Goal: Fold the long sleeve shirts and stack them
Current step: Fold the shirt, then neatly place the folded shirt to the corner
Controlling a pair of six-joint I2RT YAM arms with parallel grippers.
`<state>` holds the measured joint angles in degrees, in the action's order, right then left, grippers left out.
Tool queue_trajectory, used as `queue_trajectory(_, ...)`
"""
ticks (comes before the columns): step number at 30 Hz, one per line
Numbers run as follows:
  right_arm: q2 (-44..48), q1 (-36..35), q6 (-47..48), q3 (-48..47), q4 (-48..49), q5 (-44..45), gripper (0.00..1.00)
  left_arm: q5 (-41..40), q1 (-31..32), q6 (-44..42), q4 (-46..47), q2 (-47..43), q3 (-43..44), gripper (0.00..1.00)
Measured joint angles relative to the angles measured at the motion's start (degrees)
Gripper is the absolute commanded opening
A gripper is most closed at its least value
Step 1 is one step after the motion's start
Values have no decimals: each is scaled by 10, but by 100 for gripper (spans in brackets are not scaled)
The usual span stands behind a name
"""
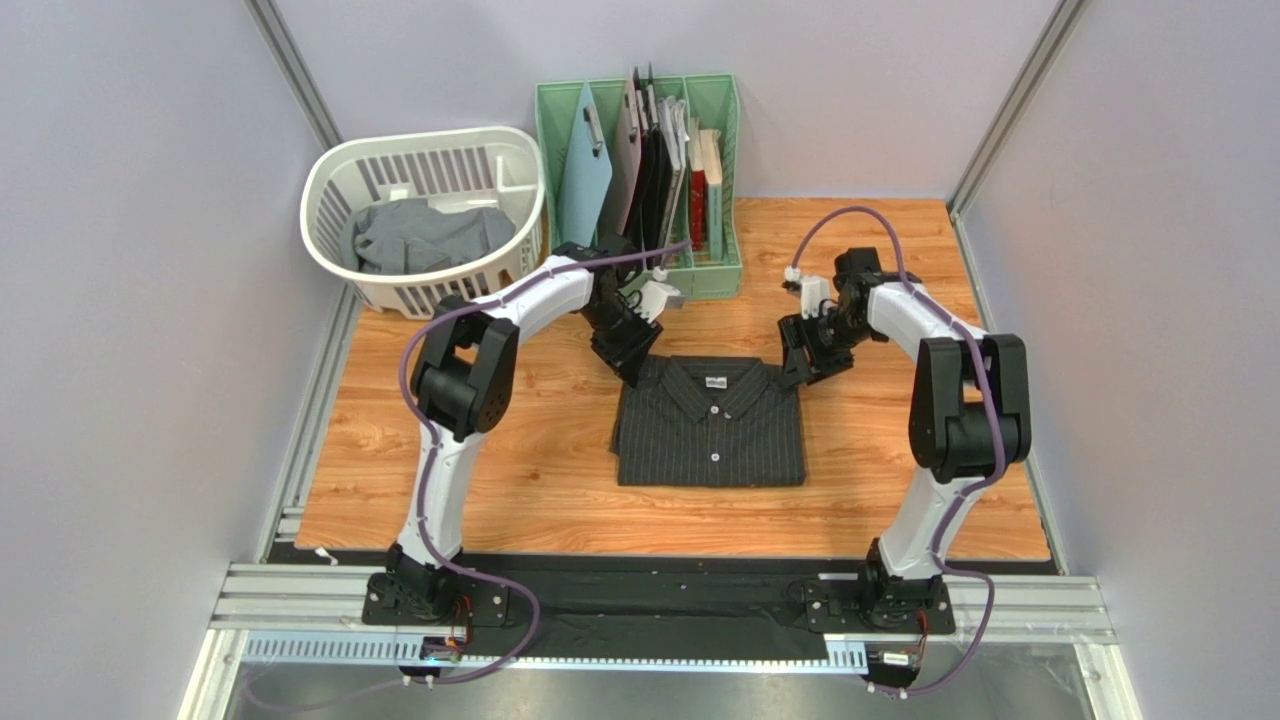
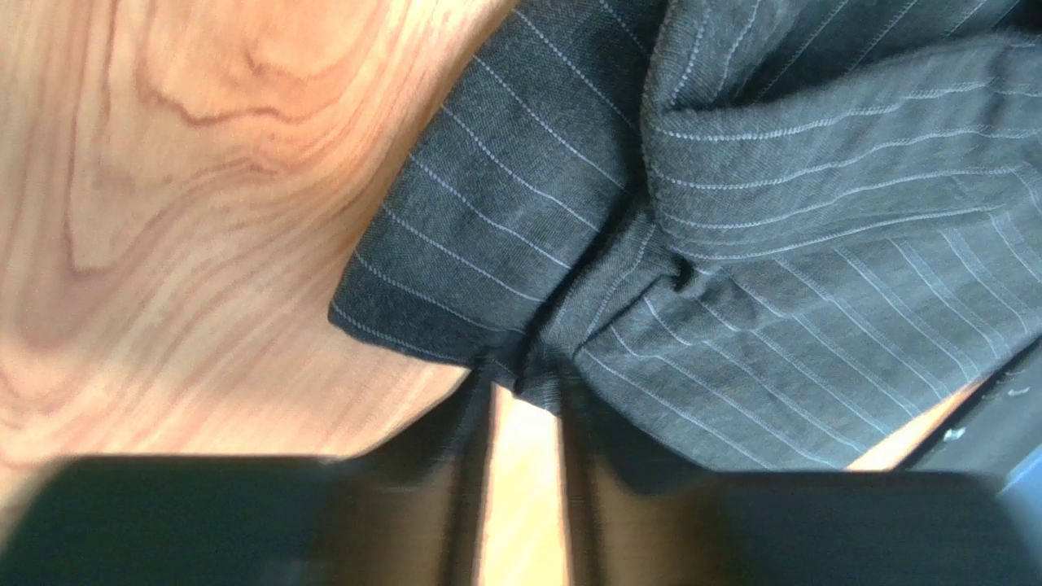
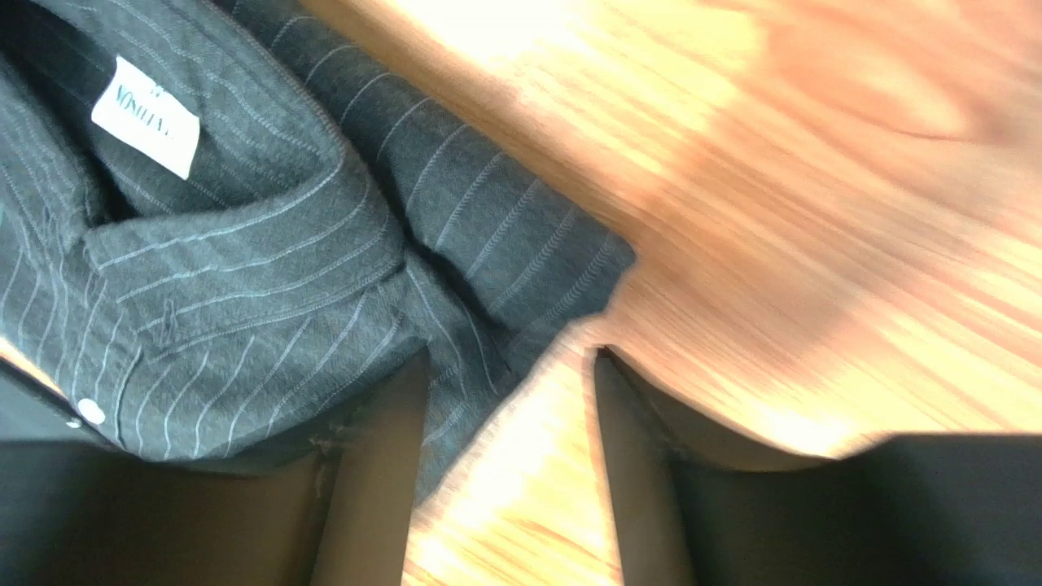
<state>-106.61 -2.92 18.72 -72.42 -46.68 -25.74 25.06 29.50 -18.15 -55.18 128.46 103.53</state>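
1. Black pinstriped button-front shirt [image 1: 709, 428]: folded to a rectangle and lying flat mid-way across the wooden tabletop [image 1: 451, 465]. Collar and white label point to the far edge.

2. Left gripper [image 1: 624, 353]: at the shirt's far left corner. On my left wrist view [image 2: 526, 397] the fingers stand slightly apart, with bare wood showing between them. The folded corner lies just at their tips. Released, grasping nothing.

3. Right gripper [image 1: 792, 365]: at the shirt's far right corner. On my right wrist view [image 3: 514, 360] the fingers are spread wider, one over the cloth's edge and the other over wood. Released, nothing held.

4. Mid-grey cloth shirt [image 1: 428, 236]: bunched inside the white slatted plastic basket [image 1: 323, 195] at the far left corner.

5. Green plastic rack [image 1: 721, 270]: stands at the far edge with flat boards in it, just behind the left gripper.

6. Room: I see bare wood on both sides of the folded shirt and along its near edge.
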Motion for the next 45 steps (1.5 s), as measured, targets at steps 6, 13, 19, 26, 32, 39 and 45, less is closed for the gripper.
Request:
queue_trajectory(6,132,-9,-15,15,6,27,89,47,-37,42,39,-123,-99,99)
queue_trajectory(13,241,-228,-26,57,33,74,92,59,-75,41,26,-285,-101,99)
queue_trajectory(19,83,-325,-28,57,35,123,93,60,-111,26,-10,-291,-115,99)
queue_trajectory(26,40,-310,8,52,35,162,95,58,-144,20,-20,-297,-169,99)
queue_trajectory(32,34,-182,110,43,10,156,95,59,-149,7,-24,-298,-176,99)
queue_trajectory(39,-59,14,271,-91,-69,153,94,59,-153,-17,-32,-297,-167,99)
queue_trajectory(45,-134,104,326,-268,-131,145,95,60,-154,-29,-38,-288,-132,99)
